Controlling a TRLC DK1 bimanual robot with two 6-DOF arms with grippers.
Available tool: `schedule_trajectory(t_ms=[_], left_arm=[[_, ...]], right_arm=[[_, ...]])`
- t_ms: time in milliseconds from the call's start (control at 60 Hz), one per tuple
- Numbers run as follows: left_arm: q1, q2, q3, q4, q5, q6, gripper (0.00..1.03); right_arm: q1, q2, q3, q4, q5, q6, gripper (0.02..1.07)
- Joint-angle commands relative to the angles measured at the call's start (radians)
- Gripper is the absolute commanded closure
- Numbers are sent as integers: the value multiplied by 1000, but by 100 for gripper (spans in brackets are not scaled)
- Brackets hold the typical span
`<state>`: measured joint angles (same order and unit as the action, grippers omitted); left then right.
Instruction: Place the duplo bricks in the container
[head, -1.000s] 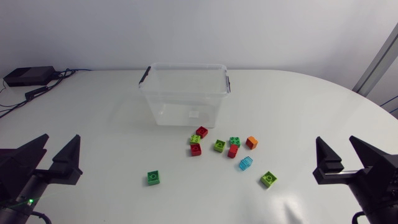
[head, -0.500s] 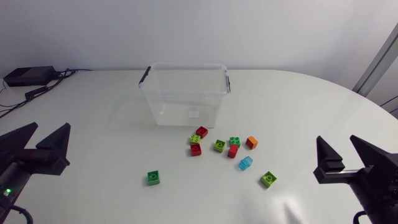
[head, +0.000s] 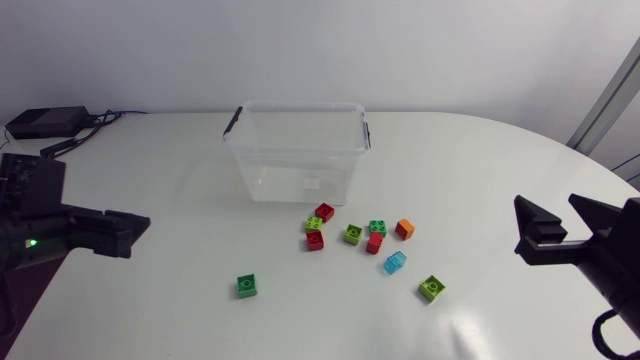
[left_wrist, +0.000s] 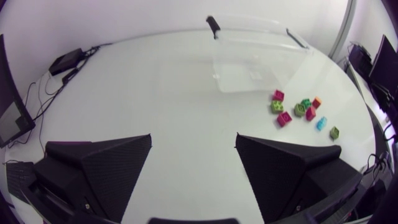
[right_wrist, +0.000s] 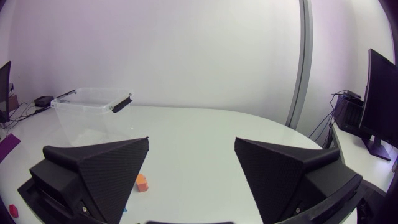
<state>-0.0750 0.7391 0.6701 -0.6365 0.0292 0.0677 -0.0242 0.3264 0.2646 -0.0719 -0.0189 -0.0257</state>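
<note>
A clear plastic container (head: 298, 150) with black handles stands open at the table's back middle. In front of it lie several duplo bricks: a red one (head: 324, 211), lime (head: 353, 234), orange (head: 404, 229), pale blue (head: 395, 263), a lime one (head: 432, 288) nearest the front. A green brick (head: 247, 286) lies apart to the left. My left gripper (head: 125, 233) hovers at the left, turned side-on, open and empty (left_wrist: 193, 137); the container (left_wrist: 261, 56) and the bricks (left_wrist: 298, 109) are far ahead of it. My right gripper (head: 553, 215) stands open and empty (right_wrist: 192, 141) at the right, with the orange brick (right_wrist: 142, 182) ahead.
A black box with cables (head: 45, 122) sits at the table's back left corner. The table's curved edge runs behind my right arm. Bare white tabletop (head: 180, 200) lies between my left gripper and the bricks.
My left arm has swung and rolled, so its gripper now shows side-on, pointing toward the table's middle. My right gripper has shifted slightly up and right. The bricks have not moved.
</note>
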Motion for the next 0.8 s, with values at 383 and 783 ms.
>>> schedule_trajectory(t_ms=[383, 783], left_arm=[[-353, 462, 178, -331, 52, 49, 9], [-609, 752, 121, -410, 89, -66, 12]], right_arm=[[10, 306, 209, -160, -3, 24, 7], [107, 411, 251, -236, 71, 93, 7]])
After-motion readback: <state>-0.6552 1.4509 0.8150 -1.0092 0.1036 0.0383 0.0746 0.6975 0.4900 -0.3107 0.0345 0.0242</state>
